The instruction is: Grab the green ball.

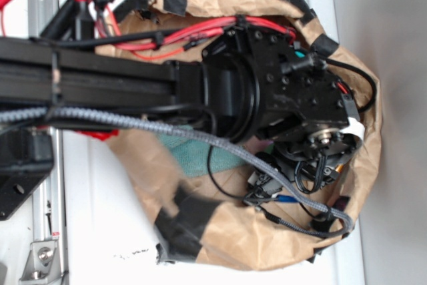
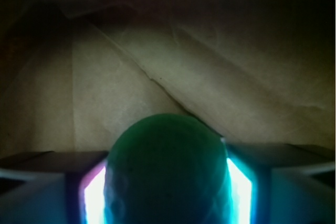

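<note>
In the wrist view the green ball (image 2: 165, 150) is a dark dimpled sphere that fills the gap between my fingers. My gripper (image 2: 167, 192) is shut on it, and the lit pads (image 2: 93, 192) press against its left and right sides. Behind the ball is the creased brown paper of the bag's inside (image 2: 157, 61). In the exterior view my black wrist (image 1: 293, 91) reaches down into the brown paper bag (image 1: 267, 245); the fingers and the ball are hidden under it.
The bag's rim is patched with black tape (image 1: 180, 225) and surrounds the wrist closely. A teal cloth (image 1: 193, 155) lies inside the bag under the arm. Red and grey cables (image 1: 200, 31) run along the arm. A metal rail (image 1: 47, 231) borders the white table at left.
</note>
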Motion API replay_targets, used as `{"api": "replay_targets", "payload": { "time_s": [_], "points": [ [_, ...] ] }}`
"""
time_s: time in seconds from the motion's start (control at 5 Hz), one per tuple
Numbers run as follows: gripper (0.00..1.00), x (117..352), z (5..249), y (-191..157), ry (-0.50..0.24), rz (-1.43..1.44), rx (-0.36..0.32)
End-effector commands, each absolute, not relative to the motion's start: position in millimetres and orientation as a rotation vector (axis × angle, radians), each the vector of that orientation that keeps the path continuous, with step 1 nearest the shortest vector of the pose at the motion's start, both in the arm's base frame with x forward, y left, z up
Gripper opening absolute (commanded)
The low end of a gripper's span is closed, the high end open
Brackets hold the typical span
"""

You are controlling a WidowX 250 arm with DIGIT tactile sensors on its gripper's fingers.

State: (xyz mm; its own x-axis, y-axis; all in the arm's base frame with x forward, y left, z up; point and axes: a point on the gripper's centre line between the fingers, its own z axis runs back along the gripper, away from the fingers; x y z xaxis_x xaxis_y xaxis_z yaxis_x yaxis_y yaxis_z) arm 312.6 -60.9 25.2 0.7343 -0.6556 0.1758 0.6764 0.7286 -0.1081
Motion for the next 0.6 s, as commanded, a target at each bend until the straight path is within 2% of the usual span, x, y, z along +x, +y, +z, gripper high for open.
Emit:
{"api": "replay_targets", "payload": {
  "time_s": [0.0,0.2,0.4],
  "points": [
    [0.00,287,111,-47,-0.309,-0.620,-0.164],
    [0.00,272,161,-36,-0.299,-0.489,-0.126],
    [0.00,262,195,-37,-0.194,-0.291,-0.065]
  ]
}}
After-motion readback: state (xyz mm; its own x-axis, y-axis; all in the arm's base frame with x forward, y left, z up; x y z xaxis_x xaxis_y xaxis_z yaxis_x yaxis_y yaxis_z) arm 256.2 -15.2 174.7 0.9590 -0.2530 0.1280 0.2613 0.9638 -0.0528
